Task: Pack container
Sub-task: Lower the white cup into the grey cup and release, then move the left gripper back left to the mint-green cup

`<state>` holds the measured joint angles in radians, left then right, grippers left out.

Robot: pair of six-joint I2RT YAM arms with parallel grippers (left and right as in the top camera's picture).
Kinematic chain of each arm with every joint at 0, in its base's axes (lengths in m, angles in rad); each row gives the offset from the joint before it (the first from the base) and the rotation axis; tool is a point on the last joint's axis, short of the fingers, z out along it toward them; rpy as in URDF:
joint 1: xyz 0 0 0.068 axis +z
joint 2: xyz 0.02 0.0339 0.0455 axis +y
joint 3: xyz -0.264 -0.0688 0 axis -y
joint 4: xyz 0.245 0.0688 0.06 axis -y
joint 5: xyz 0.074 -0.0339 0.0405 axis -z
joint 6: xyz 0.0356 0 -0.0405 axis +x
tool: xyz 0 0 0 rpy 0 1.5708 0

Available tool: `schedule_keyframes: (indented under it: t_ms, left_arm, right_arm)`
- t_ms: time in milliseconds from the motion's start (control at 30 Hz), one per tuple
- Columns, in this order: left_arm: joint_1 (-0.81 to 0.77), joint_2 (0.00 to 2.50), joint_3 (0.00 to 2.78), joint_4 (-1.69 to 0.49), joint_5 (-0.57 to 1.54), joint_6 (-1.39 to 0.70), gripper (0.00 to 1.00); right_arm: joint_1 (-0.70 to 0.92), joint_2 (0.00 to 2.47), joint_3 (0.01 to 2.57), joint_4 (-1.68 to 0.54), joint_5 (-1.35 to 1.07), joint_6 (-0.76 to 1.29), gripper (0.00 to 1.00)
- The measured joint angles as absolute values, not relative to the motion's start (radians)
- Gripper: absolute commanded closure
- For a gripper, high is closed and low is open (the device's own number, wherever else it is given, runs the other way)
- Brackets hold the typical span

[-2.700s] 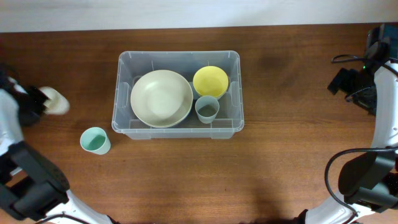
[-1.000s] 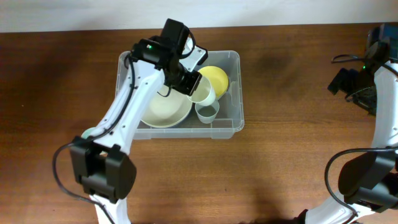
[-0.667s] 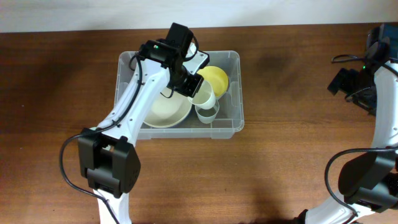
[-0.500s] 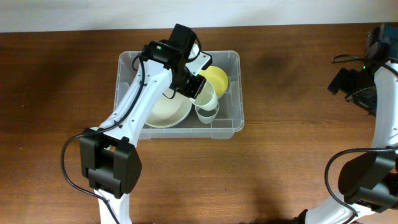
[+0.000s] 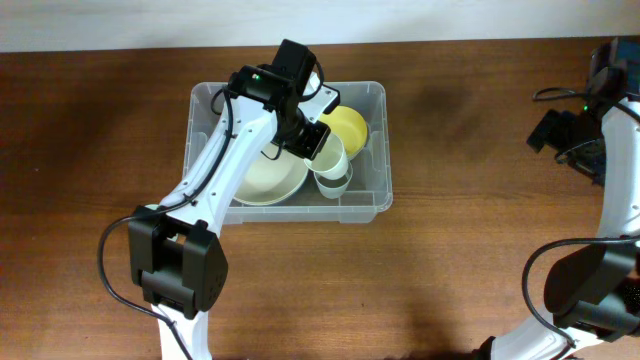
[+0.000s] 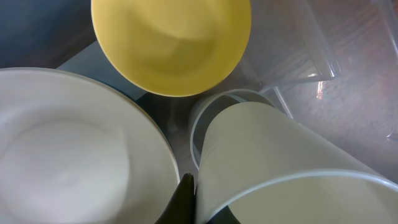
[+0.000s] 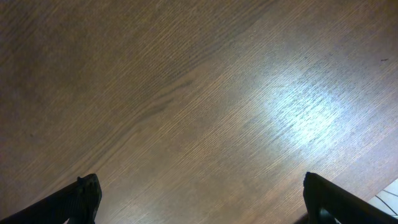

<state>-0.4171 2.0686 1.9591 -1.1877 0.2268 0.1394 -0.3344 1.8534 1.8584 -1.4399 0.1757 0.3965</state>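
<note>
While the large rectangular clear plastic container (image 5: 300,212) sits on the brown wooden desk (image 5: 450,260) a little left of centre and towards the far side, the white left arm (image 5: 215,170) reaches from the near left up and across it. Filling the left part of the container is a wide cream round bowl (image 5: 260,182), which the left wrist view shows as a broad pale curve (image 6: 62,155) at the left. Just right of that bowl, the left end effector (image 5: 316,140) is clamped on the rim of a pale cream plastic cup (image 5: 332,156), one dark finger (image 6: 184,202) pressed against the cup's wall (image 6: 280,162). Held tilted, the cup leans with its base over the mouth of a grey-blue cup (image 5: 338,186) that stands upright in the near right part of the container; only an arc of that cup's rim (image 6: 205,115) shows, and whether the two touch cannot be told. Beyond them, in the far right corner, lies a small yellow round bowl (image 5: 352,124) (image 6: 171,43), beside the ribbed clear wall (image 6: 323,50). Well apart at the right edge stands the right arm (image 5: 620,200); its end effector (image 7: 204,199) has its fingers spread wide over bare desk (image 7: 186,93), gripping nothing.
</note>
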Motion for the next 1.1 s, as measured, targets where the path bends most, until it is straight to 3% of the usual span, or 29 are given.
schedule_keyframes:
  t_ms: [67,267,433,500,633,667,700,867,1100]
  left_arm:
    - [-0.417,2.069,1.959,-1.188,0.226,0.139,0.98]
    - [-0.417,2.069,1.959,-1.189,0.226,0.143,0.81]
    - [-0.417,2.069,1.959,-1.189,0.223,0.150,0.77]
    - [-0.417,2.069,1.959,-1.188,0.223,0.150,0.69]
    - [-0.417,2.069,1.959,-1.169,0.220,0.157,0.44]
    - [-0.417,2.069,1.959,-1.159,0.219,0.156,0.05]
    - [-0.417,2.069,1.959,-1.152,0.216,0.158,0.00]
    - [-0.405,2.070,2.006,-1.174,0.162,0.149,0.00]
    - [-0.308,2.069,2.253,-1.377,-0.036,0.005,0.00]
  right_arm:
    - [-0.334,1.853,1.858,-1.440,0.176,0.396,0.01]
    - [-0.334,1.853,1.858,-1.440,0.176,0.397,0.01]
    - [-0.334,1.853,1.858,-1.440,0.176,0.397,0.01]
    - [-0.334,1.853,1.858,-1.440,0.176,0.396,0.01]
    - [-0.334,1.853,1.858,-1.440,0.176,0.397,0.01]
    - [-0.334,1.853,1.858,-1.440,0.176,0.396,0.01]
    - [-0.334,1.853,1.858,-1.440,0.176,0.396,0.01]
    - [-0.334,1.853,1.858,-1.440,0.176,0.397,0.01]
    - [-0.334,1.853,1.858,-1.440,0.176,0.396,0.01]
